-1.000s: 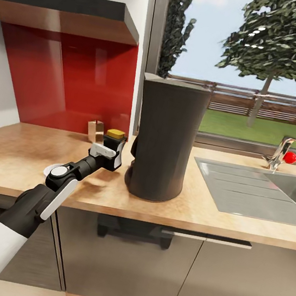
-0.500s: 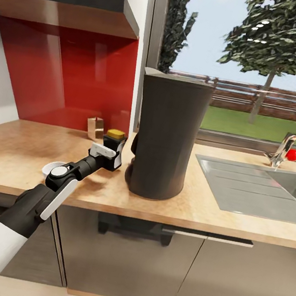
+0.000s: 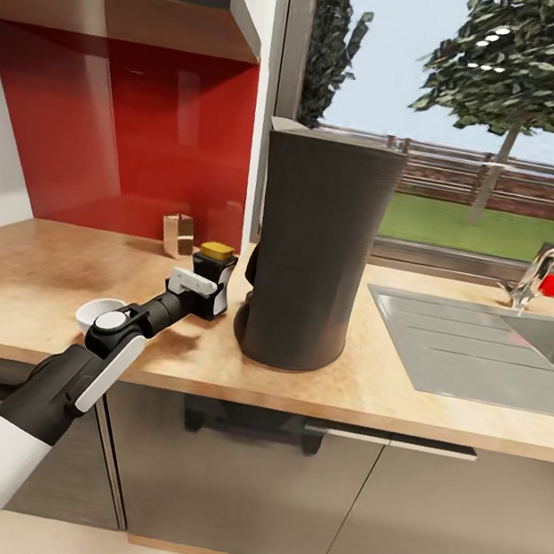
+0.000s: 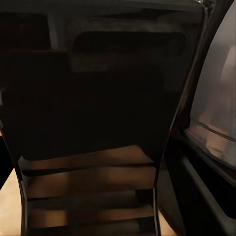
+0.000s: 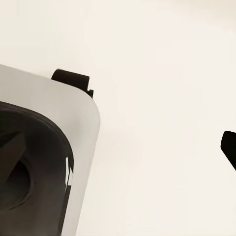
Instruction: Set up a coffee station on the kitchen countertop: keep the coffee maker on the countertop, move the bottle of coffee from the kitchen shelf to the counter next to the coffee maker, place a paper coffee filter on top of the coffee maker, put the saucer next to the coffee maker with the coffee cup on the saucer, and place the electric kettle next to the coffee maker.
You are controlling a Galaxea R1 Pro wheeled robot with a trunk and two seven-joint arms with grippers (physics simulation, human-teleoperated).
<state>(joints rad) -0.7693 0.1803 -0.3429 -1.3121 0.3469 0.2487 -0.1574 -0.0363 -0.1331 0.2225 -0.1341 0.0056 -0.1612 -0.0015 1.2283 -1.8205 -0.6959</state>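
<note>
The left gripper (image 3: 210, 288) is clenched on the small dark brown, yellow-lidded bottle of coffee (image 3: 214, 277) — just beyond it, the tall dark grey coffee maker (image 3: 311, 247) on the light wood-grain kitchen countertop (image 3: 383, 396).

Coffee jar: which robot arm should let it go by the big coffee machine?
Probably the left. Its tool is already at the coffee jar, which is held above the countertop right beside the coffee maker. The right wrist view faces pale floor.

No legible text (label unreadable)
</note>
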